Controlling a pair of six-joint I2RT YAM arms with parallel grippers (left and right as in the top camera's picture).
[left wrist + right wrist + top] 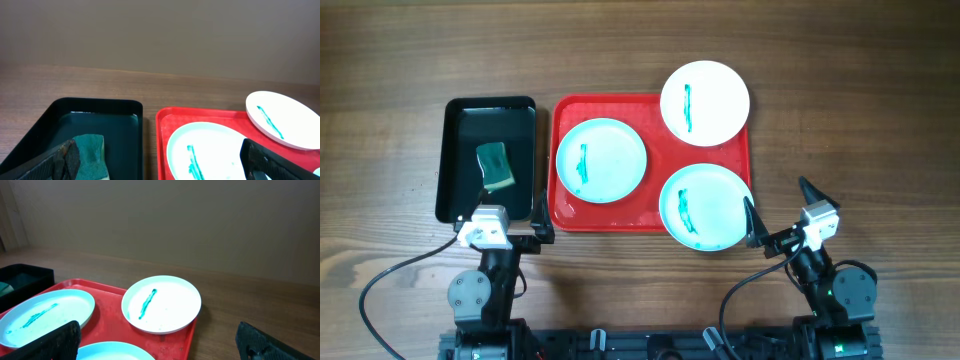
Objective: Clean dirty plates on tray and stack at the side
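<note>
The red tray (pixel 654 147) lies mid-table with three plates on it, each with a green streak. A pale aqua plate (pixel 601 159) sits at its left. A white plate (pixel 705 102) overhangs its far right corner. A second aqua plate (pixel 706 206) overhangs its near right corner. My left gripper (pixel 510 232) is open and empty at the near edge of the black tray. My right gripper (pixel 782 210) is open and empty just right of the near aqua plate. The left wrist view shows the left aqua plate (pixel 207 150) and the white plate (pixel 280 120). The right wrist view shows the white plate (pixel 161 303) and the red tray (pixel 107 317).
A narrower black tray (pixel 460 160) lies left of the red tray and holds a green sponge (pixel 496 165), also seen in the left wrist view (pixel 92 155). Bare wooden table (pixel 860 120) lies right of the red tray.
</note>
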